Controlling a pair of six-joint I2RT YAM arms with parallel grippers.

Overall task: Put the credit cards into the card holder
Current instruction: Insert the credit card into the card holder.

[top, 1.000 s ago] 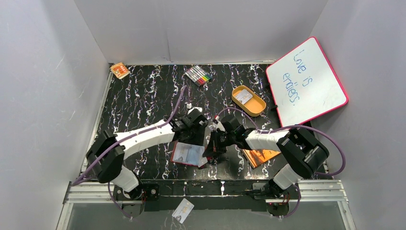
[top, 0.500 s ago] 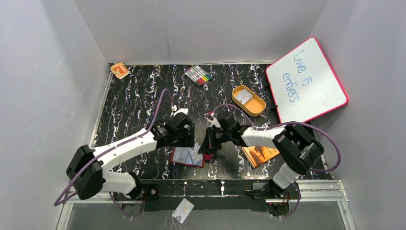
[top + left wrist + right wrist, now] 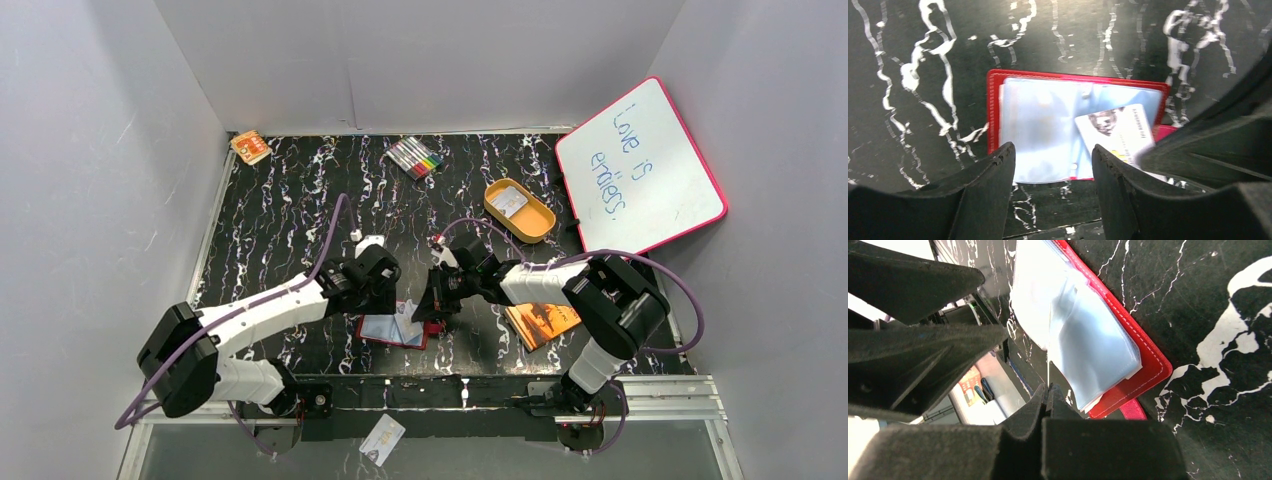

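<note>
While R pincer (image 3: 1047,392), shut on a credit card (image 3: 1115,132), sits at card holder's (image 3: 385,330) right edge on table (image 3: 290,220), L pincer (image 3: 1052,152) hangs half-open & empty over it; card's long axis slants left across holder.

We lose the credit card's (image 3: 1115,131) lower right corner behind a dark, blurred body in the left wrist view. The card holder's (image 3: 994,100) near edge sits partly behind the left gripper (image 3: 1052,152). From the top both arms cover part of it. We can't read the print on the second card (image 3: 382,438): too small.
</note>
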